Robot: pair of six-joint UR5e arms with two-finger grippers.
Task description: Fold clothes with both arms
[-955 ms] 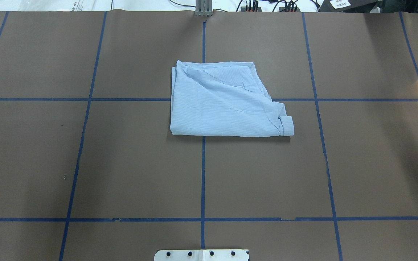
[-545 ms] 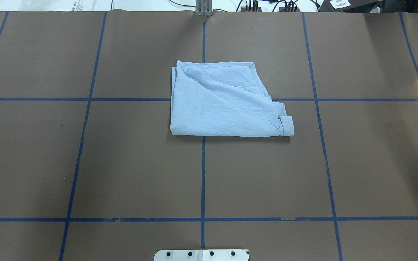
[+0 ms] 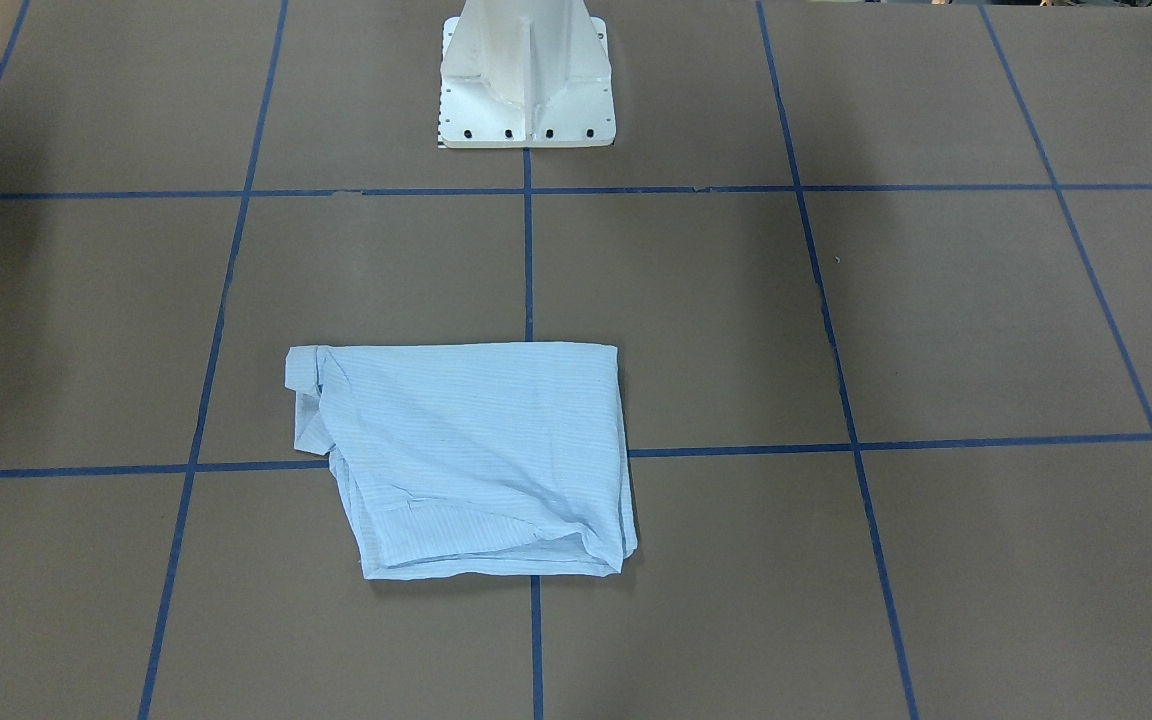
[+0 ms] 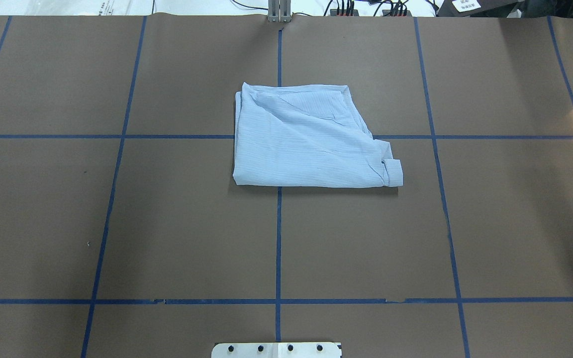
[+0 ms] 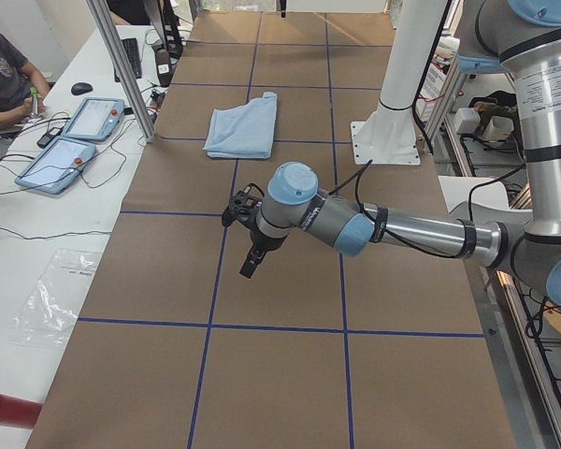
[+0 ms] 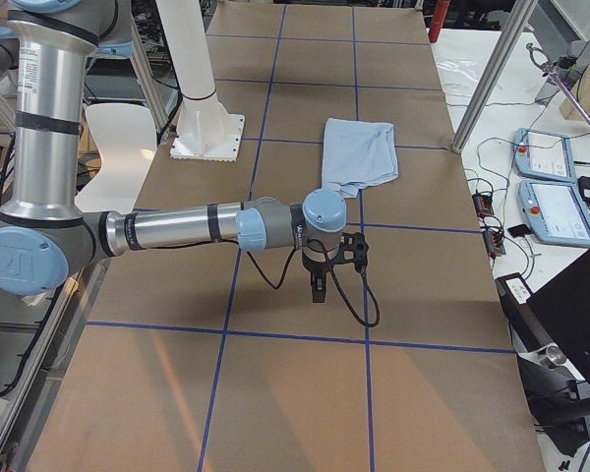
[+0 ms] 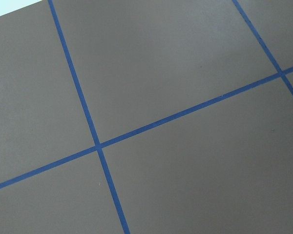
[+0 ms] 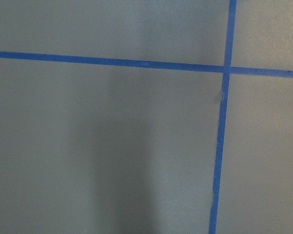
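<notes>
The light blue striped shirt (image 4: 306, 144) lies folded into a rough rectangle near the table's middle, one cuff sticking out at its near right corner. It also shows in the front-facing view (image 3: 466, 460) and both side views (image 5: 243, 126) (image 6: 357, 152). My left gripper (image 5: 250, 262) hangs over bare table far from the shirt, toward the table's left end. My right gripper (image 6: 318, 290) hangs over bare table toward the right end. Both show only in the side views, and both are open. Neither touches the shirt.
The white pedestal base (image 3: 526, 80) stands at the robot's edge of the brown table with blue tape lines. Aluminium posts (image 5: 122, 65) (image 6: 492, 79) stand at the far edge. Tablets (image 5: 75, 140) and a seated person (image 5: 5, 75) are beyond it.
</notes>
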